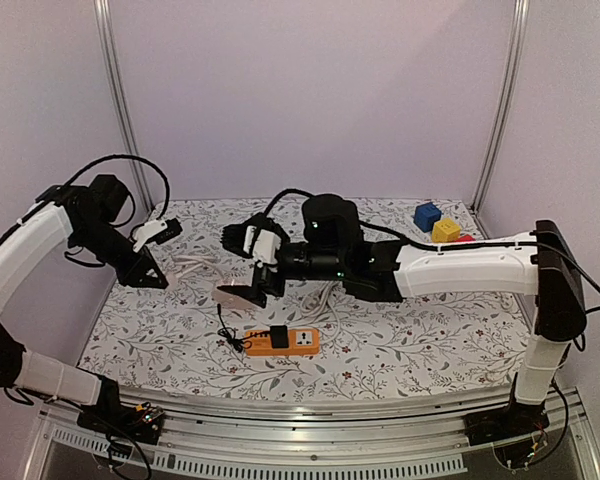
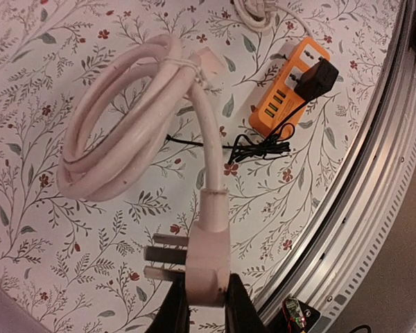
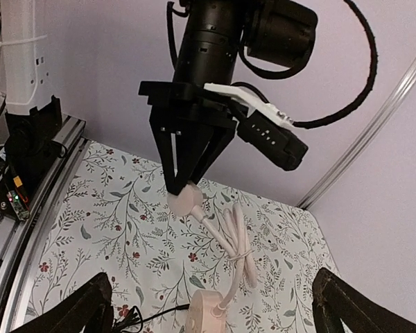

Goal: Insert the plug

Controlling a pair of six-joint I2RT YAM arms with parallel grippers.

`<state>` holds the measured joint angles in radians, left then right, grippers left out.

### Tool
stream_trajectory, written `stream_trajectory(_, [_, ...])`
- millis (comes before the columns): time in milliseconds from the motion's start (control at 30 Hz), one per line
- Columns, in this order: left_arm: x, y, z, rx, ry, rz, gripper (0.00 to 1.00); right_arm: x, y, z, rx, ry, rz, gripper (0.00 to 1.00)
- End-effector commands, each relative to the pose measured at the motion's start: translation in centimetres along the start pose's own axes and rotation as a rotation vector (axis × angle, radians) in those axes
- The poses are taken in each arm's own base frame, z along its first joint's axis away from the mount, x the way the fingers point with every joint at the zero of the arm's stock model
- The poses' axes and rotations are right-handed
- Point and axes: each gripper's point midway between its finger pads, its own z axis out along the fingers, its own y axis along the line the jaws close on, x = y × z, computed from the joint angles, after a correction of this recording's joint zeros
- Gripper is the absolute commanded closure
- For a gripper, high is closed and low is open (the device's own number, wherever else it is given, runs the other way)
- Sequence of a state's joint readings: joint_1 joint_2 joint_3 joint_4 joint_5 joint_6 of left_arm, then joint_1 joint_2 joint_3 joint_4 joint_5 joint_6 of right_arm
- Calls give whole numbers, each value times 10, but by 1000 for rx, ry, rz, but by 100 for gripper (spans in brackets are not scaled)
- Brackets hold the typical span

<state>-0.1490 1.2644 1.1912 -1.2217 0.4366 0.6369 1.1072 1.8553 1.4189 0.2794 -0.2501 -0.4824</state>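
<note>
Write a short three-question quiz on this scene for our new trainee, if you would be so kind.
1. True or false: the left claw is shut on the white plug.
2. Multiple choice: what colour is the adapter plugged into the orange power strip? A) black B) white C) blue
3. Fill in: the right claw stands ____ (open or shut).

Key: 1 true; 2 A; 3 open.
</note>
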Motion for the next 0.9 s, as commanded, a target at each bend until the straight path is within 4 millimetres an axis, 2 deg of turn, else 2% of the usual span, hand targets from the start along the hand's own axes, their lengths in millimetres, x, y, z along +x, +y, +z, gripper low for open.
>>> stream_trajectory(0, [-17, -25, -13, 77, -36, 1, 100, 25, 22, 34, -59, -6, -182, 1])
stream_trajectory(100, [-15, -30, -11, 95, -16, 8, 100, 39, 35, 55, -76, 8, -298, 2])
stream_trajectory(233, [-13, -35, -6, 110, 14, -1, 100, 43, 34, 73, -34, 31, -411, 17])
stream_trajectory(367, [-12, -42, -2, 133, 37, -10, 100, 44, 27, 80, 24, 64, -465, 32])
stream_trajectory(467, [-14, -46, 0, 145, 45, -8, 100, 45, 30, 85, 39, 81, -520, 43])
stream_trajectory(733, [-18, -48, 1, 145, 52, 9, 100, 67, 47, 100, -8, 144, -630, 60])
stream_trajectory(867, [-16, -49, 2, 145, 60, 8, 100, 74, 50, 99, -24, 173, -663, 62])
